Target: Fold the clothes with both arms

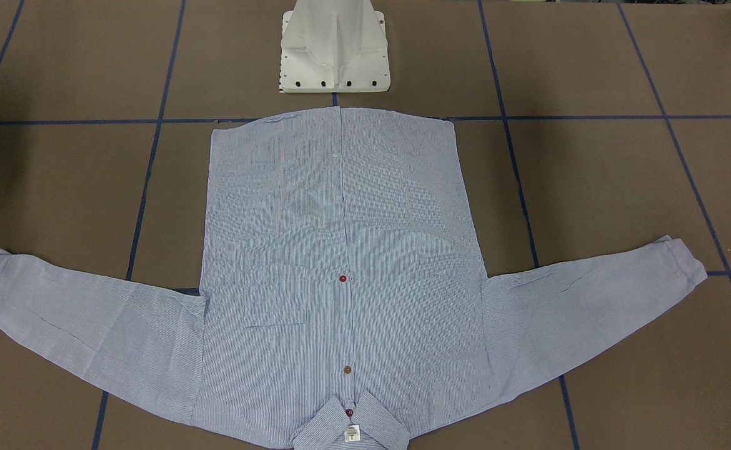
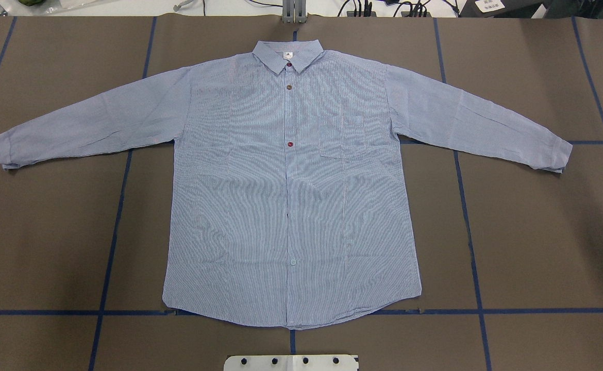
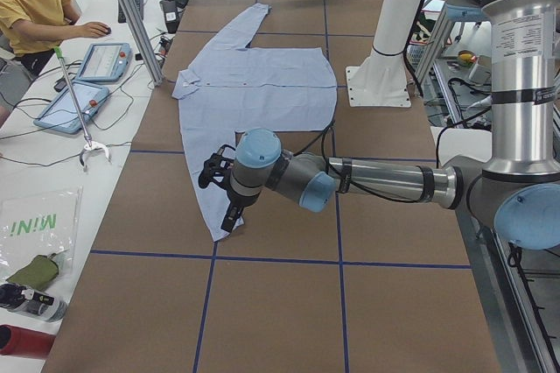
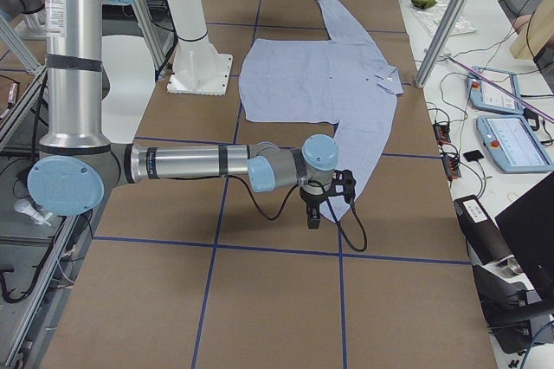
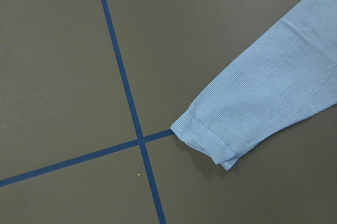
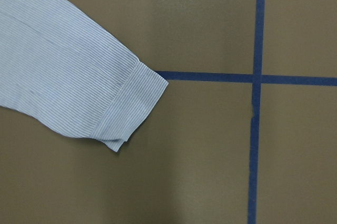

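Note:
The clothes are one light blue striped shirt (image 2: 291,180) lying flat and face up on the brown table, buttoned, sleeves spread out to both sides, collar (image 1: 350,425) at the far edge. My left gripper (image 3: 229,214) hangs over the near sleeve end; its wrist view shows that cuff (image 5: 205,142) below it. My right gripper (image 4: 312,211) hovers by the other cuff (image 6: 129,95). Neither gripper touches the cloth. Only the side views show them, so I cannot tell whether they are open or shut.
The white pedestal (image 1: 334,50) stands just behind the shirt's hem. Blue tape lines (image 2: 118,206) grid the table. Beside the table's far edge are tablets (image 3: 101,62), cables, metal posts (image 4: 450,18) and a seated person (image 3: 31,1).

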You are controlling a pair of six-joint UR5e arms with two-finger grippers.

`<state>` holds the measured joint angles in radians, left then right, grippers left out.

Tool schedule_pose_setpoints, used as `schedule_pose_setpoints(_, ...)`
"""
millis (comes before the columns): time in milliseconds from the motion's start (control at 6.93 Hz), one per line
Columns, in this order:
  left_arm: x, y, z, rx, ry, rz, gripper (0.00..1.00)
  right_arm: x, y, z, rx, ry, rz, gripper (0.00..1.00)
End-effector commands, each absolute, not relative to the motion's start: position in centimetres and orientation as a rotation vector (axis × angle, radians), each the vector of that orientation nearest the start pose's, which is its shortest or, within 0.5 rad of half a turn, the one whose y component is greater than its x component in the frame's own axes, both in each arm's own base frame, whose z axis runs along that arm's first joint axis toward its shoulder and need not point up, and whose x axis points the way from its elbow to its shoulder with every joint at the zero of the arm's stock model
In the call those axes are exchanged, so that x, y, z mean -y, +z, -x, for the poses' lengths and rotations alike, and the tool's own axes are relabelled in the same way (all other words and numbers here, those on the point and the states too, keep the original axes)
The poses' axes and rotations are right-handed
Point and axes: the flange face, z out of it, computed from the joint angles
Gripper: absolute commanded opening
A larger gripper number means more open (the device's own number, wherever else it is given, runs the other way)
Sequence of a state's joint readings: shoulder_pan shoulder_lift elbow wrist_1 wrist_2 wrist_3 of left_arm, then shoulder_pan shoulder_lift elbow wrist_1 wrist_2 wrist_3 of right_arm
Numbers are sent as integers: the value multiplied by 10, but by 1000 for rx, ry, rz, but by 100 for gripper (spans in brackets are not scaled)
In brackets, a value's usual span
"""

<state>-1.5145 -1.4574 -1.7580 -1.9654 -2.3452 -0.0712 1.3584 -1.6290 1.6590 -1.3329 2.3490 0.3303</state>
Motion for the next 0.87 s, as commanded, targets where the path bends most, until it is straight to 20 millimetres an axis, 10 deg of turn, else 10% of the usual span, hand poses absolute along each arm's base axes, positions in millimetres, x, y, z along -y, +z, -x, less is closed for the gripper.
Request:
schedule_pose_setpoints(0,467,574,37,-784,167,-396,100,487,634,74,847,261,-10,99)
schedule_pose_setpoints(722,467,547,37,-790,128,-422,100,502,643,152,831,539,46,86)
